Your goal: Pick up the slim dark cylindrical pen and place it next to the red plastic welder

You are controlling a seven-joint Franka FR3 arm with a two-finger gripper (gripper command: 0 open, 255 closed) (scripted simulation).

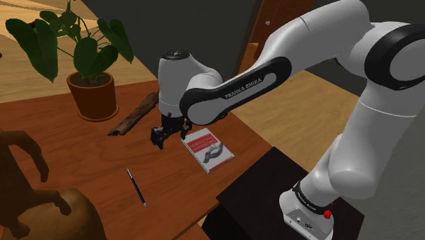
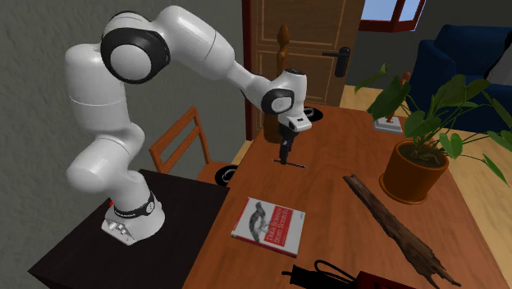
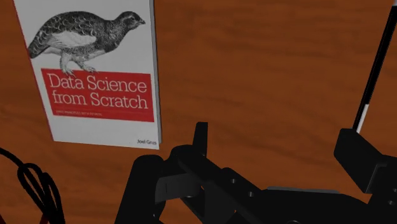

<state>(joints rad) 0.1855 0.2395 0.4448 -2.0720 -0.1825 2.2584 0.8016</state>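
The slim dark pen (image 1: pixel 136 187) lies flat on the wooden table (image 1: pixel 82 153), toward the near edge in the shoulder view. My gripper (image 1: pixel 159 140) hangs over the table between the pen and a book, open with nothing between its fingers. In the wrist view the pen (image 3: pixel 378 57) runs just outside one finger (image 3: pixel 356 159), and the other finger (image 3: pixel 200 137) stands well apart from it. In the second exterior view the pen (image 2: pixel 289 164) shows as a thin line below the gripper (image 2: pixel 285 158). The red and black welder (image 2: pixel 308 275) with its looped black cord (image 3: pixel 32 191) lies at that view's bottom edge.
A book titled "Data Science from Scratch" (image 1: pixel 210 150) lies beside the gripper. A long piece of driftwood (image 1: pixel 136 114) and a potted plant (image 1: pixel 93 95) stand farther back. A brown sculpture (image 1: pixel 41 204) occupies the shoulder view's lower left. A wooden chair (image 2: pixel 176 139) stands by the table.
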